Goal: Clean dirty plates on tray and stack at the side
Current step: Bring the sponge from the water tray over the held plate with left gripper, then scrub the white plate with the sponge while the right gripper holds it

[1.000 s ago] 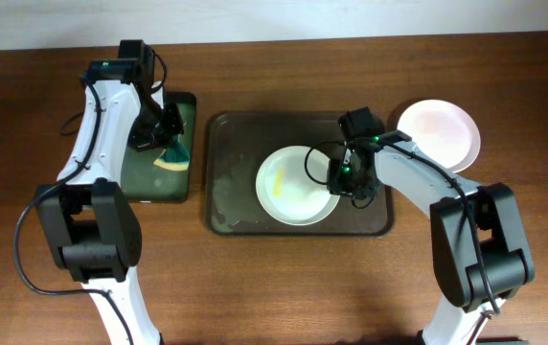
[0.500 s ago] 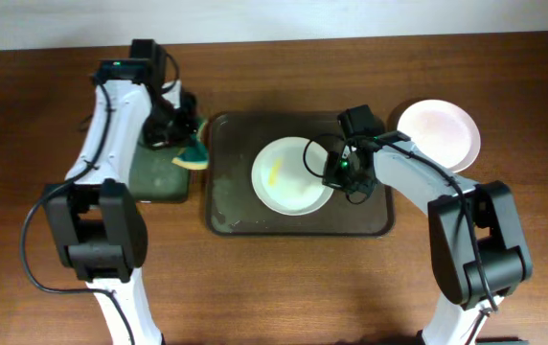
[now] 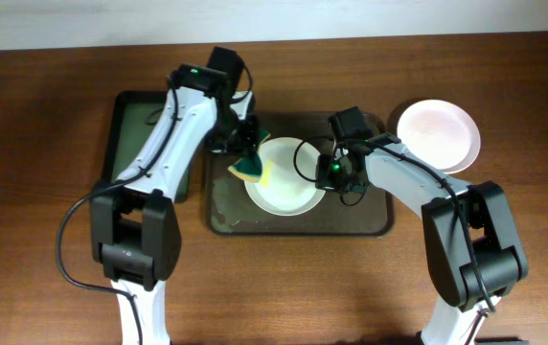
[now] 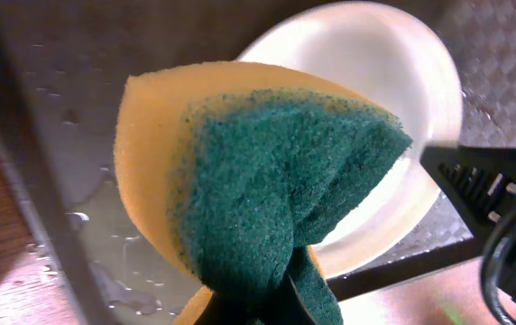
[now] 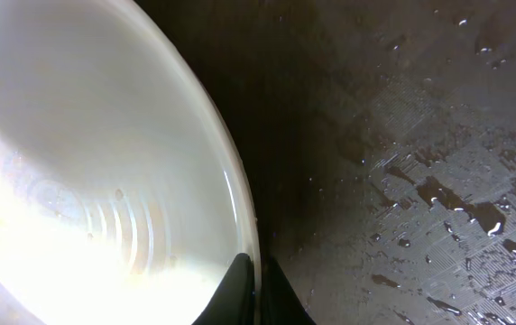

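From overhead, a round white shallow plate (image 3: 288,187) with a yellow smear is being held on the large flat dark brown-grey tray (image 3: 228,213), midway along the table's far edge. Its right rim is being pinched by the closed right gripper (image 3: 330,172), apparently to steady it. A folded yellow-and-green sponge (image 3: 250,171) is being clamped by the left gripper (image 3: 245,163) over the plate's left rim, seemingly for wiping. A second white plate (image 3: 439,134) is lying off the tray, towards the far right corner, where stacking seems intended

In the left wrist view, the sponge (image 4: 267,181) is being gripped at its fold above the plate (image 4: 393,72); contact cannot be told

In the right wrist view, the rim (image 5: 240,208) is being nipped between the fingertips over the wet tray (image 5: 402,135)
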`<state>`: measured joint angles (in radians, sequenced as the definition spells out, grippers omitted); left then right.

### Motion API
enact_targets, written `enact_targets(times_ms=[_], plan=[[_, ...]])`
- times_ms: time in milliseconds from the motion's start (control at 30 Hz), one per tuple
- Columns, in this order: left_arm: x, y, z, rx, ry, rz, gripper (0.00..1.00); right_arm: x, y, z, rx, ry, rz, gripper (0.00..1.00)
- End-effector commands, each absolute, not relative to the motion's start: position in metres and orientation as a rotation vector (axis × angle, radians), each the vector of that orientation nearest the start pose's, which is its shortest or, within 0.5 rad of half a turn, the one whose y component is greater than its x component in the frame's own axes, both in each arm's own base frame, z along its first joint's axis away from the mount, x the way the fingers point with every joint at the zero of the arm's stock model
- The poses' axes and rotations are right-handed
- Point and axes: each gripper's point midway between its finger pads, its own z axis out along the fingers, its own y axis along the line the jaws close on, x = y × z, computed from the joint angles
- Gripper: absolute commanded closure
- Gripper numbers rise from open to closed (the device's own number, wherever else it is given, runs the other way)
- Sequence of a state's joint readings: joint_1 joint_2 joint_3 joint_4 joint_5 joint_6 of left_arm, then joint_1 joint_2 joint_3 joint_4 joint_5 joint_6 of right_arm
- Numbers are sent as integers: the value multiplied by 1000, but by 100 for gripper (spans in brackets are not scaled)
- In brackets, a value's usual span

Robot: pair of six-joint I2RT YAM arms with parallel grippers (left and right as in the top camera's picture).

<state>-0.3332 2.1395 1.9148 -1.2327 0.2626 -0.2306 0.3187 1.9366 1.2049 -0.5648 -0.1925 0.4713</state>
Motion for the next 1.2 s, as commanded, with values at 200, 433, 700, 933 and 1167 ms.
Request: enact_targets(times_ms=[200,433,700,933,1167], plan=[[381,-229,71,275,3148,-467,100,367,150,-2,44,2958,392,96],[382,-232,59,275,3167,-478,100,370,142,0,133,2962,467,96],[376,-272,42,404,3141,-873,100,370,143,1,142,2962,505,96],[372,-277,31,427,3156,-850,100,371,143,1,142,2960,500,96],[376,-251,1,431,3195,-538,100,370,143,1,143,2961,500,96]])
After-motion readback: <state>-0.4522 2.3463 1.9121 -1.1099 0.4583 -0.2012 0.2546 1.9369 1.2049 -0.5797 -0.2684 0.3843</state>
